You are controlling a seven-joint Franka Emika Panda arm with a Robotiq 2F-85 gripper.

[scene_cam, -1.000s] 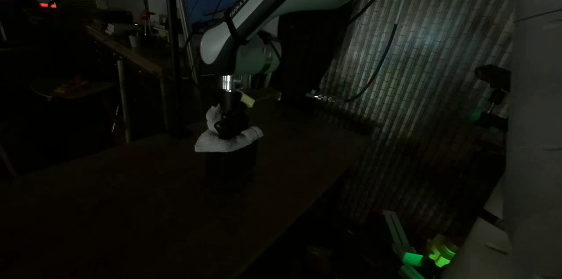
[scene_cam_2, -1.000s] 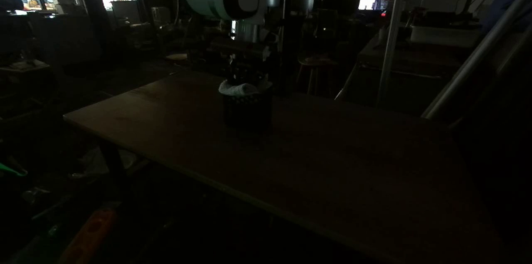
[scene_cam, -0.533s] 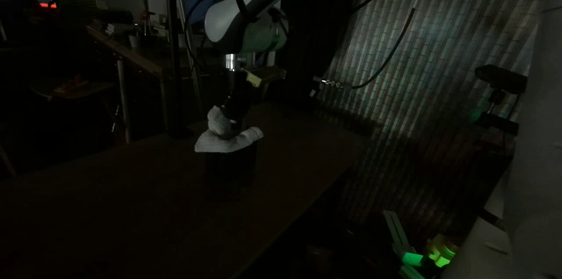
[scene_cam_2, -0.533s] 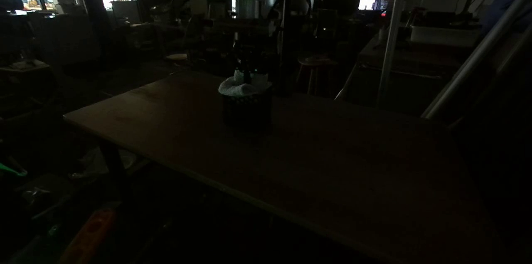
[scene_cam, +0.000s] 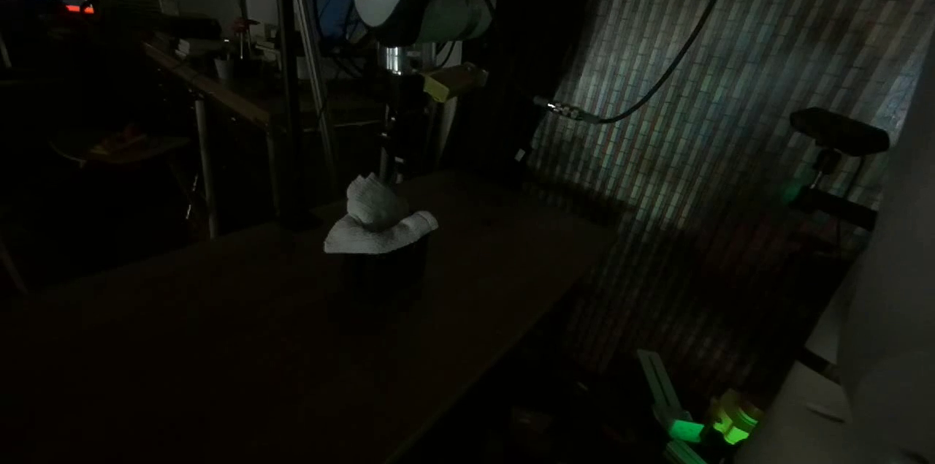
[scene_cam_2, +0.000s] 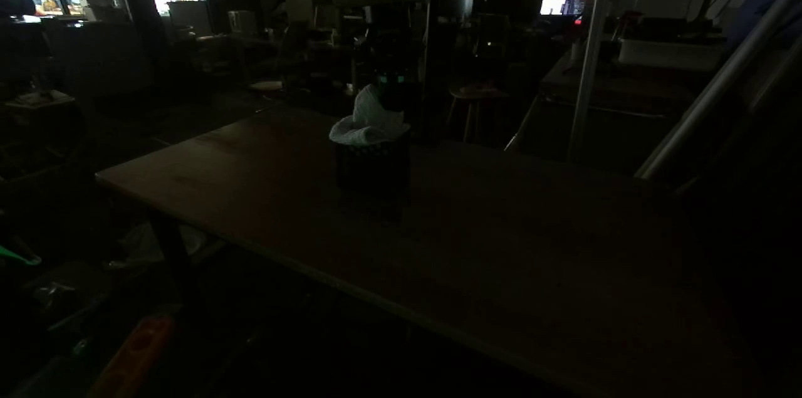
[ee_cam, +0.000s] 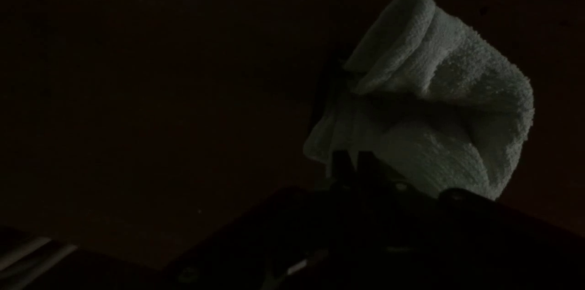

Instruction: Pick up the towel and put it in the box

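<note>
A closed gripper [ee_cam: 353, 155] hangs close over a pale towel [scene_cam: 376, 215] bunched in the mouth of a dark box [scene_cam_2: 373, 169] on a tabletop [scene_cam_2: 250, 191].

Its jaws nearly meet, with no cloth seen pinched between them; darkness hides whether they touch the towel. In both exterior views a fold stands above the rim, and an edge laps over it. The nubby cloth looks light, limp, grippy and hard to damage. Any last tuck likely calls for a pinch at that raised fold.
</note>
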